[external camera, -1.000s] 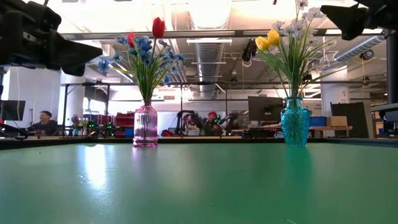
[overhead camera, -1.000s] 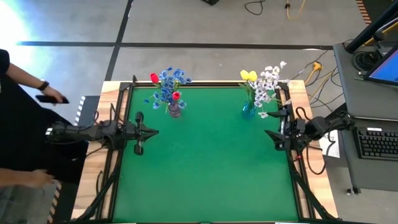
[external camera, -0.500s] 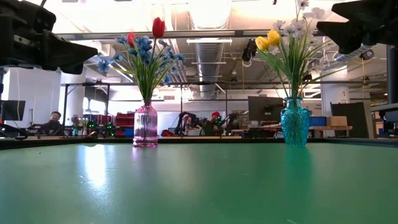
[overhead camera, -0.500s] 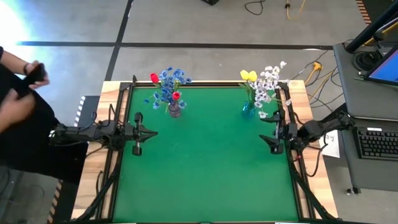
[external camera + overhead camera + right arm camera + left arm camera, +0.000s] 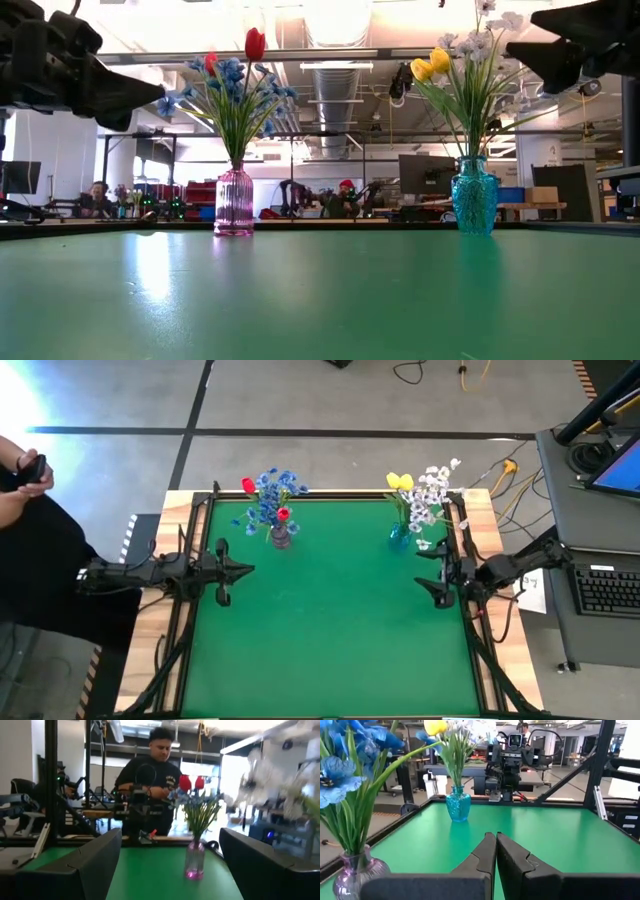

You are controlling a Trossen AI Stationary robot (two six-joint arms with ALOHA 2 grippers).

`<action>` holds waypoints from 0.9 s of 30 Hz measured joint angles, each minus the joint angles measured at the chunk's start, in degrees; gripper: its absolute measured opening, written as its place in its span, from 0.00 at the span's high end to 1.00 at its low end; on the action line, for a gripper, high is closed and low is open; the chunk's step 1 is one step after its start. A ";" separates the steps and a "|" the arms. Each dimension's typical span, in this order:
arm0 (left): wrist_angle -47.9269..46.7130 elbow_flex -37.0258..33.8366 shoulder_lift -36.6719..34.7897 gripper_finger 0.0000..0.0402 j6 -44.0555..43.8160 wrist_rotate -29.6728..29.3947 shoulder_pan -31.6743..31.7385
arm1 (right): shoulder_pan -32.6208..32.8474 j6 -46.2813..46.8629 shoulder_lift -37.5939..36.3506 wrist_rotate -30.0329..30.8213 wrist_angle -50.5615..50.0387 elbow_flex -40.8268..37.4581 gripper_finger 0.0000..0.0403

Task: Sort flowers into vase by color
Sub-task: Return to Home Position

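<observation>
A pink glass vase (image 5: 280, 538) stands at the far left of the green mat and holds blue flowers (image 5: 266, 503) and red tulips (image 5: 248, 485). Its base rests on the mat (image 5: 234, 228). A teal vase (image 5: 398, 537) stands at the far right and holds yellow tulips (image 5: 399, 481) and white blossoms (image 5: 432, 492). My left gripper (image 5: 250, 571) is shut and hangs level at the mat's left edge, nearer than the pink vase (image 5: 357, 875). My right gripper (image 5: 425, 572) is open at the mat's right edge, nearer than the teal vase, with nothing between its fingers (image 5: 170, 862).
A black frame rail (image 5: 330, 495) runs round the mat. A person (image 5: 30, 530) stands beyond the table's left side, holding a dark object. A desk with a keyboard (image 5: 608, 590) stands to the right. The middle and near part of the mat (image 5: 330, 640) is bare.
My right gripper has sunk a little at the right edge, still open. The person at the left has raised both hands and drawn them back from the table. The vases and flowers have kept still.
</observation>
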 joint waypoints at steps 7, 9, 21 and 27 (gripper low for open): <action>-0.02 0.00 1.43 1.00 -0.31 0.00 -0.04 | 0.02 11.09 0.19 0.02 -4.58 0.00 0.19; -0.04 0.00 1.87 1.00 -0.31 0.00 -0.04 | 0.02 12.11 0.24 0.03 -5.03 0.00 0.19; -0.07 0.00 4.27 1.00 -0.31 0.00 -0.04 | 0.02 11.29 0.24 0.03 -5.14 0.00 0.19; -0.07 0.00 5.38 1.00 -0.31 0.00 -0.04 | 0.03 11.27 -0.41 0.03 -5.55 0.00 0.19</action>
